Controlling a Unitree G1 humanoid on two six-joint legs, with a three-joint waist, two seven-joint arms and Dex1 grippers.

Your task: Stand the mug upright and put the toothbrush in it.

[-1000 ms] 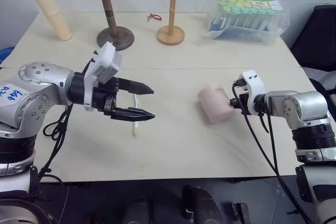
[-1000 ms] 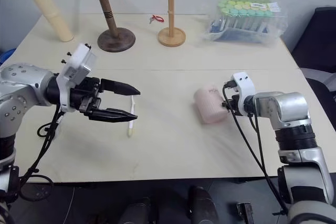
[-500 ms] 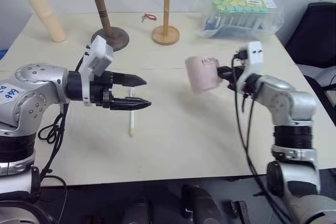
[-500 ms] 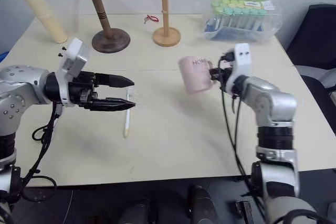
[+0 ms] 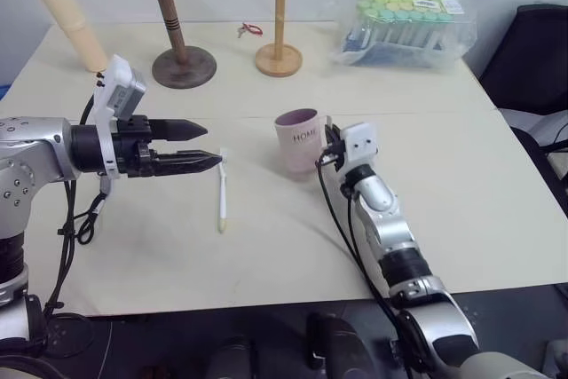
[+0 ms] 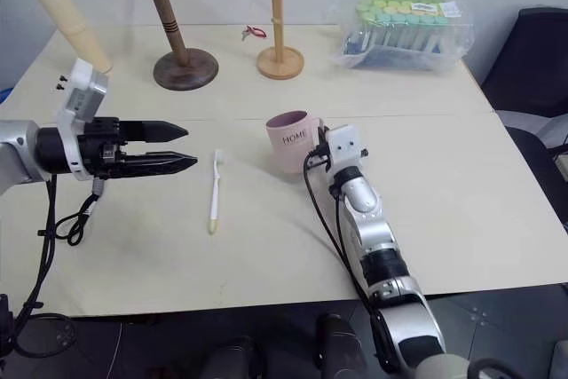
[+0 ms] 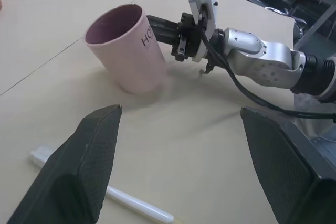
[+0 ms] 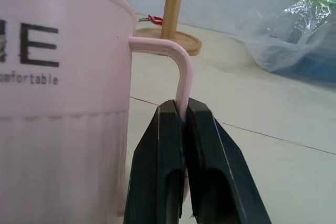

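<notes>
Beige table (image 5: 266,264): bare along the near edge, plenty of room there for either arm. Toothbrush (image 5: 222,193) lies flat left of centre, bristles toward the far edge, handle end toward the near edge. Left gripper (image 5: 209,146) hovers just left of the bristle end, fingers spread, holding nothing. Mug (image 5: 299,140) sits near the middle, mouth up, roughly upright though the left wrist view suggests a slight tilt; whether its base rests fully on the table cannot be told. Right gripper (image 8: 182,129) is clamped on the mug's thin handle (image 8: 181,72).

Risks, as judged: a grip on so narrow a handle could let the mug swing or tip on release if the base is not flat. The toothbrush is slim and flat on the table, so the fingers may skid over it or push it away.

Far edge is crowded: cream cylinder (image 5: 71,22) at the far left corner, then hat stand (image 5: 177,24), wooden rack (image 5: 279,24) and bag of tubes (image 5: 408,28) toward the right. All stand well apart from the working area.
</notes>
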